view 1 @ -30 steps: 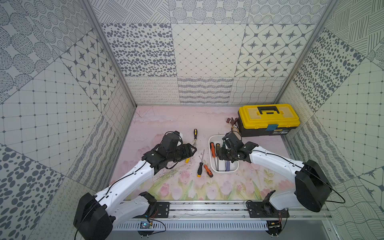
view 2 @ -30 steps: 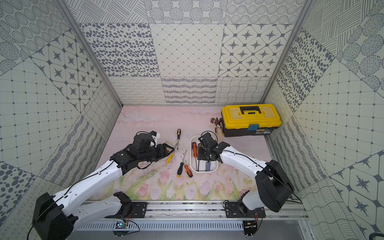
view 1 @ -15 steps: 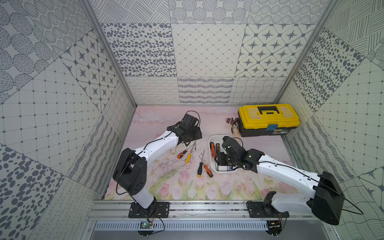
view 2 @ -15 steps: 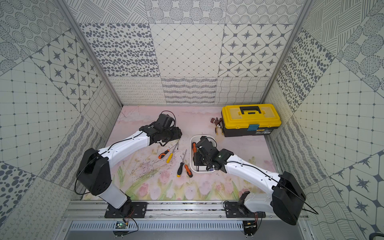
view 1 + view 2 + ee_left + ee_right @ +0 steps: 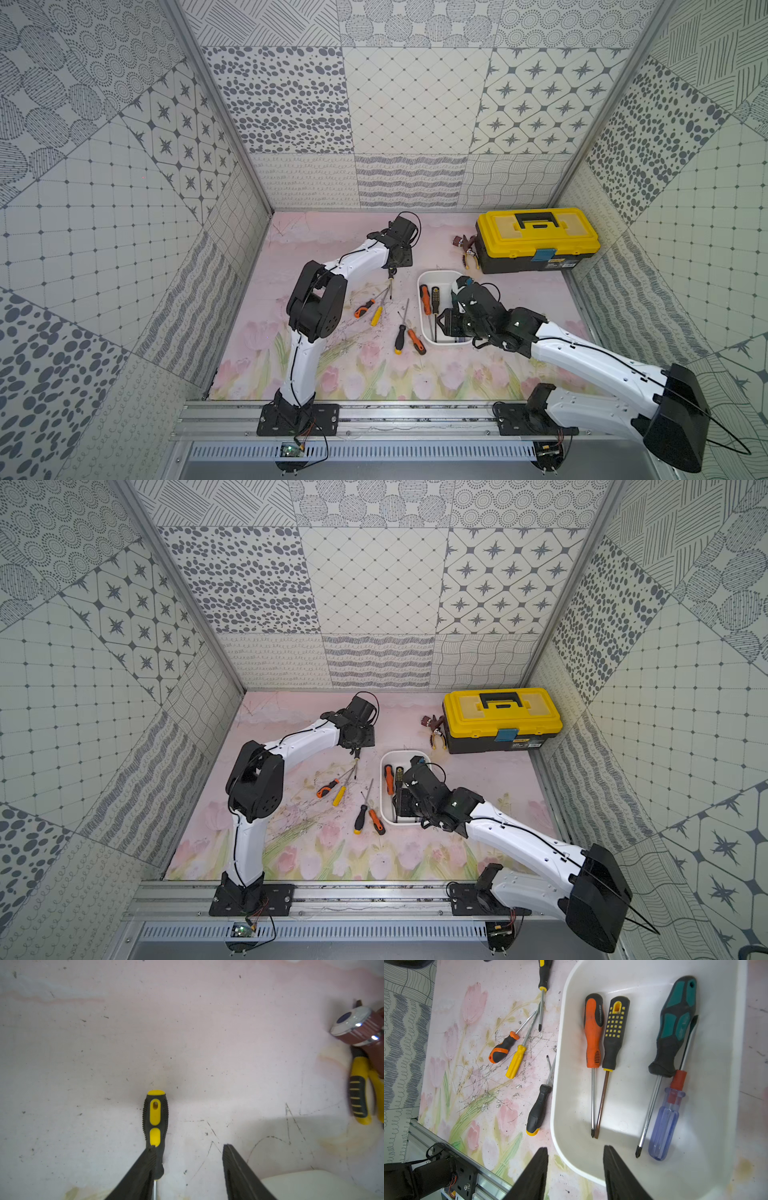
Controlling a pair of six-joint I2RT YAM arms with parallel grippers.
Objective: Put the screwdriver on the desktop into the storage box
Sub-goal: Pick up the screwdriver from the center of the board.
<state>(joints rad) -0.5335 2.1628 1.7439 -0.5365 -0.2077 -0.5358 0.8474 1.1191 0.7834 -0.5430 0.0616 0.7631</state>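
Note:
A black-and-yellow screwdriver (image 5: 155,1113) lies on the pink desktop (image 5: 332,232). My left gripper (image 5: 189,1147) is open just over it; one fingertip (image 5: 150,1153) overlaps the handle's shaft end and the gap between the fingers is bare. The same gripper (image 5: 399,259) shows in both top views. The white storage box (image 5: 436,273) holds several screwdrivers, among them an orange one (image 5: 592,1030) and a teal one (image 5: 675,1028). My right gripper (image 5: 575,1148) hangs open over the box's near rim (image 5: 560,1043), holding nothing.
Loose on the desktop lie an orange-black screwdriver (image 5: 365,308), a yellow one (image 5: 376,314), a black one (image 5: 400,338) and an orange one (image 5: 417,341). The yellow toolbox (image 5: 538,239) stands far right, with yellow pliers (image 5: 360,1088) and a maroon knob (image 5: 357,1026) beside it.
My left arm has swung from the near left out to the far middle, over the black-and-yellow screwdriver. The right gripper has drawn back toward the box's near end. Both pairs of jaws have narrowed somewhat.

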